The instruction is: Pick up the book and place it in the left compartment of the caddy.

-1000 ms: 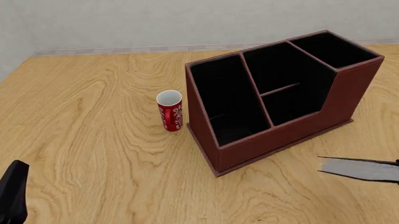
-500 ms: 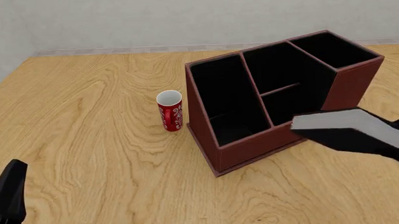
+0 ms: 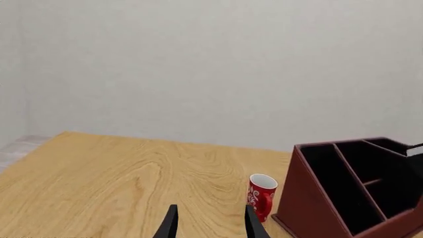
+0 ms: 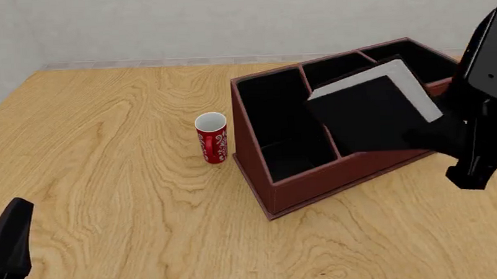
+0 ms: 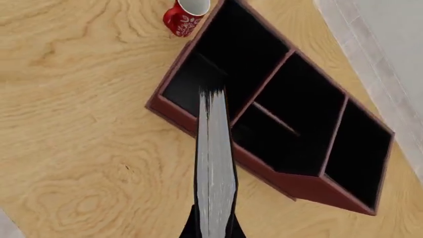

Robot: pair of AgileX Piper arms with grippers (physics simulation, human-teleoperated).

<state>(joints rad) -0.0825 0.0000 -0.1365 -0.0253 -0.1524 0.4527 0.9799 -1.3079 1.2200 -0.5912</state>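
- The book (image 4: 371, 113) is up in the air, gripped by the right gripper (image 5: 211, 225) and held above the caddy (image 4: 341, 173), tilted with its white page edge facing up and back.
- In the front view the book hangs over the middle slots, just right of the left compartment (image 4: 285, 123); it is not inside any slot.
- From the right wrist view the book (image 5: 213, 163) shows edge-on, its far end pointing at the left compartment (image 5: 208, 67) of the caddy (image 5: 310, 186) below; the fingers (image 5: 193, 225) are clenched on either cover.
- The right arm (image 4: 483, 100) stands tall at the right edge of the front view.
- The left gripper (image 3: 210, 223) is released, fingers apart with nothing between them, low at the near left corner of the table (image 4: 109, 181).
- A red mug (image 4: 212, 138) stands upright just left of the caddy, close beside its wall; whether they touch is unclear.
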